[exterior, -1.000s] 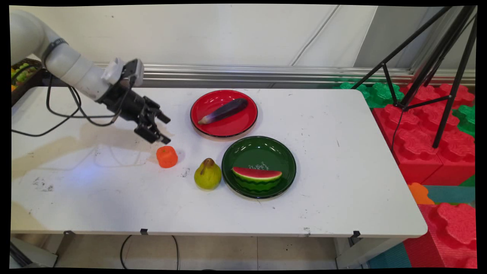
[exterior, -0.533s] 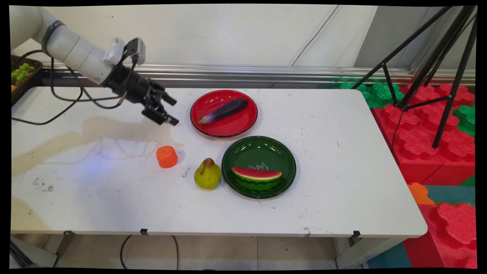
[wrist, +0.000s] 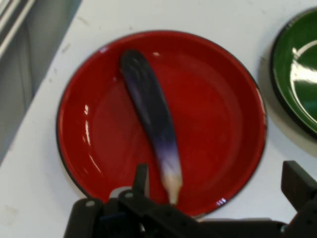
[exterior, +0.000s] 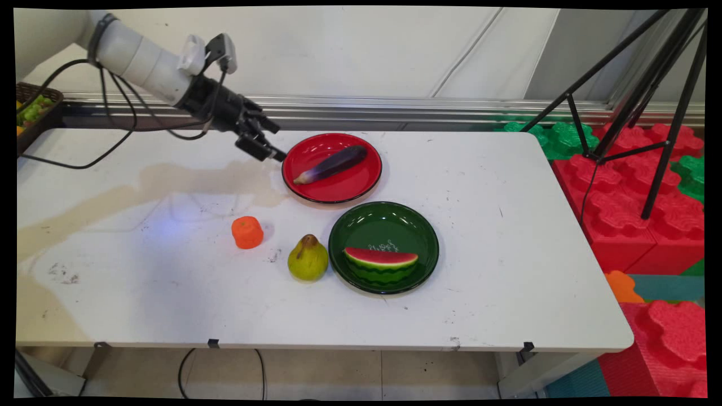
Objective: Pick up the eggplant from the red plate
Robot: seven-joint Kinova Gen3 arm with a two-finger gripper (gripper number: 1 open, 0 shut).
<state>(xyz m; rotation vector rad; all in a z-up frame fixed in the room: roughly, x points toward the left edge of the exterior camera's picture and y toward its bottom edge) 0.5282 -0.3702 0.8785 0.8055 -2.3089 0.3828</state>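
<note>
The gripper (exterior: 275, 142) is hovering with its fingers spread and holding nothing, just above the near rim of the red plate (exterior: 338, 198). The purple eggplant (exterior: 333, 163) is lying directly ahead of it, pale tip pointing at the gripper. The green plate (exterior: 383, 225) is sitting beyond on the surface (exterior: 507, 254).

Hand view: green plate (wrist: 297, 74) is cut by right edge, only its left part seen. Eggplant (wrist: 151, 119) is motion-blurred; pale tip is partly covered by gripper (wrist: 218, 191) linkage. Red plate (wrist: 208, 114) near rim is hidden behind linkage too. Main view: basket (exterior: 34, 110) is cut by left edge, contents too small to ID. Tripod (exterior: 637, 96) top is cropped at upper right.
</note>
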